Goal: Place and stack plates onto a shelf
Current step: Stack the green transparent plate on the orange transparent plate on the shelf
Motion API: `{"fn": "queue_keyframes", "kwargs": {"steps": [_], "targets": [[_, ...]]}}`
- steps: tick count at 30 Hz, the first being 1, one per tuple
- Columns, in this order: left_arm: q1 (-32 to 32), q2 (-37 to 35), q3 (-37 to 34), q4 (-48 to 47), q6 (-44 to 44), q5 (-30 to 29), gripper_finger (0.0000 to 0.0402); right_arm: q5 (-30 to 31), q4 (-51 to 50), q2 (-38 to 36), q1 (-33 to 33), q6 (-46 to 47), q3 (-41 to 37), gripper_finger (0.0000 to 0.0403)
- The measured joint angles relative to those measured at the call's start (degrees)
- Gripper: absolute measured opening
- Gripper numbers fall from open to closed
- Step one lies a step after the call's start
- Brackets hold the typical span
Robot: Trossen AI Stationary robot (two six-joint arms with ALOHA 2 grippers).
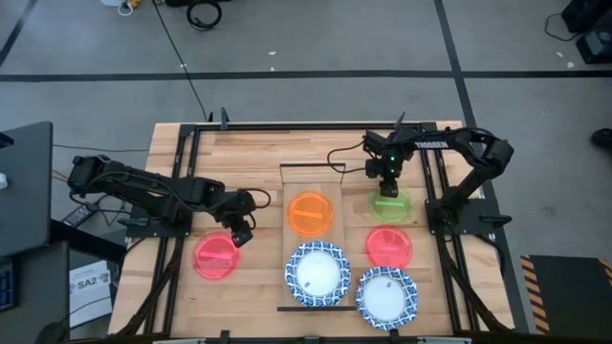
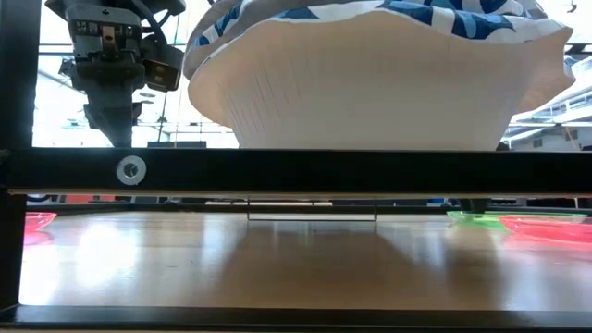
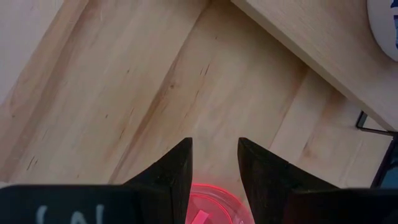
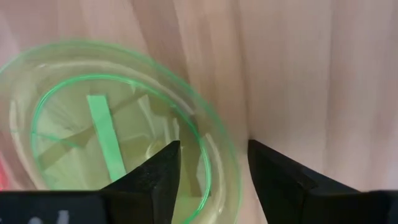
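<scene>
Green plate (image 4: 118, 130) looks like translucent glossy plastic; tabletop (image 3: 124, 81) matt pale wood, visible grain; black frame rail (image 2: 296, 171) smooth metal.

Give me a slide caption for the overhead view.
Right gripper over the green plate, left gripper beside a pink plate.

Layout, seen from above. The shelf (image 1: 308, 239) runs from the table (image 1: 249, 153) centre toward its near edge, carrying two plates: one plate (image 1: 310, 214) behind, another (image 1: 317, 273) in front. Right of the shelf lie three plates (image 1: 390, 204) (far to near), the last (image 1: 386, 298) at the near edge. A single plate (image 1: 217, 257) lies left.
</scene>
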Motion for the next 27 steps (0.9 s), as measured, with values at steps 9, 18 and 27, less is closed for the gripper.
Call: {"fn": "queue_keyframes", "kwargs": {"steps": [9, 18, 27], "targets": [[0.0, 0.0, 0.0, 0.2, 0.0, 0.0, 0.0134, 0.0, -0.5, -0.1, 0.0, 0.0, -0.1, 0.0115], [0.0, 0.0, 0.0, 0.2, 0.1, 0.0, 0.0134, 0.0, -0.3, -0.1, 0.0, 0.0, -0.1, 0.0043], [0.0, 0.0, 0.0, 0.2, 0.1, 0.0, 0.0134, 0.8, -0.4, -0.2, 0.0, 0.0, 0.0, 0.0008]]}}
